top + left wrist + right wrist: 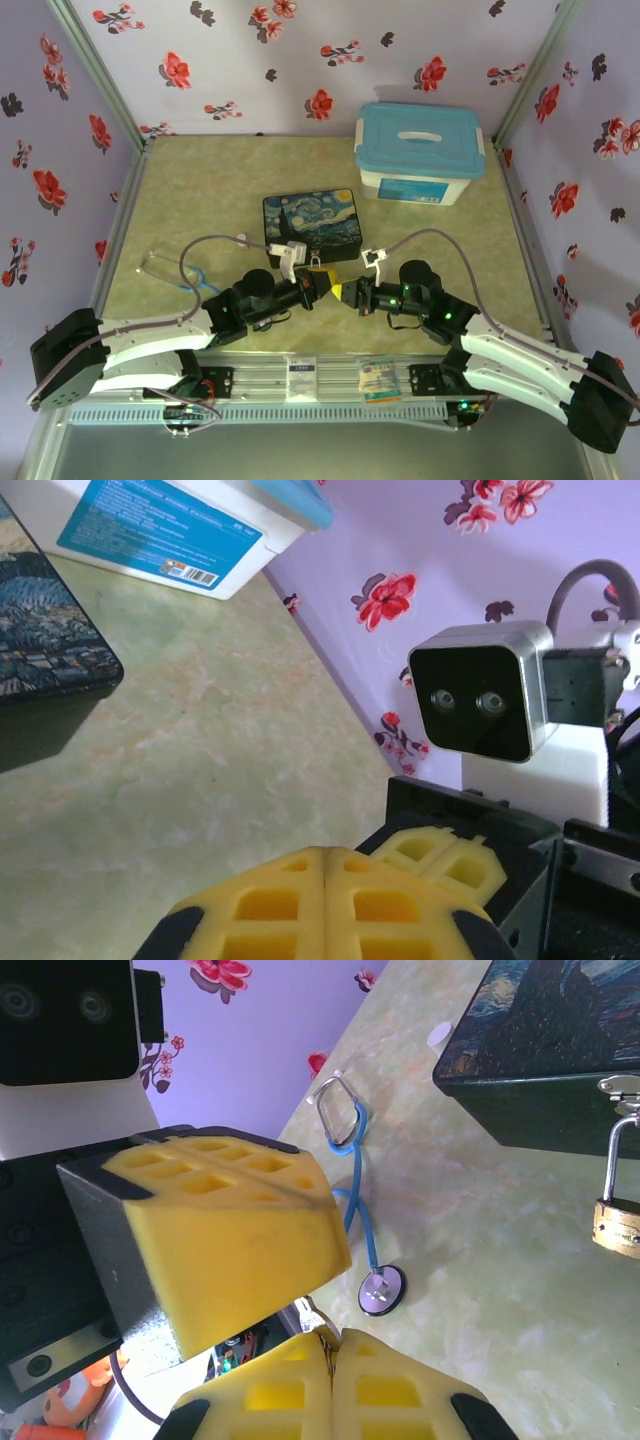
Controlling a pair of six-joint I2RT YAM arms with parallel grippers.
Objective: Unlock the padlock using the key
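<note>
The brass padlock (615, 1228) hangs by its silver shackle from the clasp of the dark blue painted tin (310, 222), in front of the tin's near side. My right gripper (332, 1345) is shut on the key (325, 1322), whose thin metal end and ring stick out of the jaws. My left gripper (325, 865) is shut tip to tip against it, above the table just in front of the tin. Its yellow fingers (230, 1240) sit right over the key's ring. Whether they pinch the key is hidden. From above, the left gripper (322, 285) and the right gripper (347, 292) meet.
A stethoscope with blue tubing (175, 270) lies at the left, its silver disc (382, 1290) on the table below the grippers. A white box with a blue lid (420, 150) stands at the back right. Flowered walls close in the table on three sides.
</note>
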